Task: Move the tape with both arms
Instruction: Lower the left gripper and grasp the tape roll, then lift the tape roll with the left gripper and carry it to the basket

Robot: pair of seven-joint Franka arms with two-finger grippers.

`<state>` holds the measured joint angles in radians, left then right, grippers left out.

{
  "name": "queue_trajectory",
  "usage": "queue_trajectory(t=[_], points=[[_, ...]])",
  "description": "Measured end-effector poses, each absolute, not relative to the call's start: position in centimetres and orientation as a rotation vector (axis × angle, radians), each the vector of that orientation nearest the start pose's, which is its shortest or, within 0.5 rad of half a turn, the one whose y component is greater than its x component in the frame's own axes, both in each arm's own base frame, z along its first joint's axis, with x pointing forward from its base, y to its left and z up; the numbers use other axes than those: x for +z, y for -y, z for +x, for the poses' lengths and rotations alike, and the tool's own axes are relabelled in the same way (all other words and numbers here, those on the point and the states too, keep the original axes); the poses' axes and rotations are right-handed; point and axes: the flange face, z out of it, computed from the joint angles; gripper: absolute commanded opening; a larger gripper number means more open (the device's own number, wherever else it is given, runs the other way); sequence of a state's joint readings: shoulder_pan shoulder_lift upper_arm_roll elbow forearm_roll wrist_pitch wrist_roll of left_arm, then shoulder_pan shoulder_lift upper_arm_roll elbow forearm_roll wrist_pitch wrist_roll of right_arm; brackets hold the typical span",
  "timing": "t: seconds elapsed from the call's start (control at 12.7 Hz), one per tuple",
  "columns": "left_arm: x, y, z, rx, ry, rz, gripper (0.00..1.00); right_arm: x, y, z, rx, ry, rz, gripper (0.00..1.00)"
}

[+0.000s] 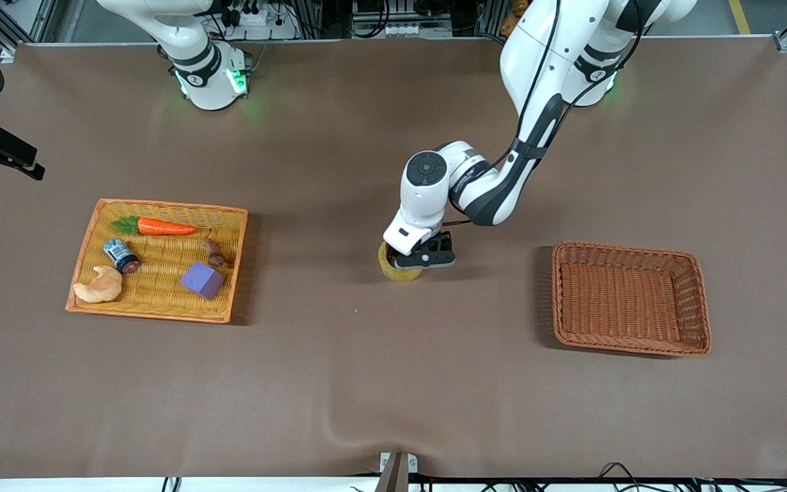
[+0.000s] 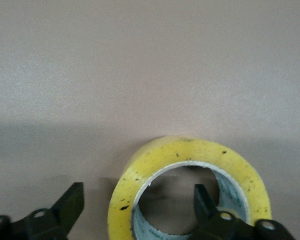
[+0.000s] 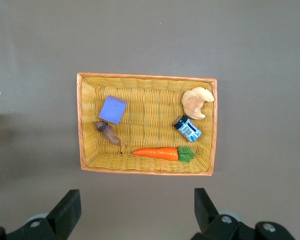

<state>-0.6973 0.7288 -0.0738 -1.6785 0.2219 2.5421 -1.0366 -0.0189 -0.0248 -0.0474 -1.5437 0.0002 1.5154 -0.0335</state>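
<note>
The tape (image 1: 394,269), a yellowish roll with a grey-white core, lies flat on the brown table near its middle. It is in the lower middle of the left wrist view (image 2: 190,150). My left gripper (image 1: 425,259) is down at the roll and open (image 2: 138,189). One finger (image 2: 206,205) is inside the ring's hole and the other finger (image 2: 71,204) is outside the roll, so the jaws straddle one wall of the tape without closing on it. My right gripper (image 3: 136,194) is open and empty, high over the table beside the yellow tray (image 3: 80,120); it is at the left edge of the front view.
The yellow tray (image 1: 161,205) toward the right arm's end holds a carrot (image 1: 164,227), a blue-labelled can (image 1: 121,255), a croissant (image 1: 99,285), a purple cube (image 1: 201,280) and a small brown piece (image 1: 214,252). A brown wicker basket (image 1: 629,249) sits toward the left arm's end.
</note>
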Motion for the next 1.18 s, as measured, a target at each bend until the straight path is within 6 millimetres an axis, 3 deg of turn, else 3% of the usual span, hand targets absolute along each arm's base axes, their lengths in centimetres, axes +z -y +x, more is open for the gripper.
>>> queue_trajectory(t=[0.71, 0.87, 1.03, 1.18], points=[[19.5, 47.7, 50.7, -0.273, 0.211, -3.182, 0.00, 64.4, 3.7, 54.1, 0.012, -0.053, -3.140, 1.00], [21.5, 46.6, 52.2, -0.284, 0.255, -3.169, 0.00, 64.4, 3.7, 54.1, 0.013, -0.054, -3.139, 1.00], [25.4, 44.4, 53.8, -0.256, 0.321, -3.110, 0.00, 64.5, 3.7, 54.1, 0.011, -0.054, -3.140, 1.00], [29.8, 40.7, 55.8, -0.245, 0.415, -3.054, 0.00, 64.7, 3.7, 54.1, 0.004, -0.055, -3.140, 1.00]])
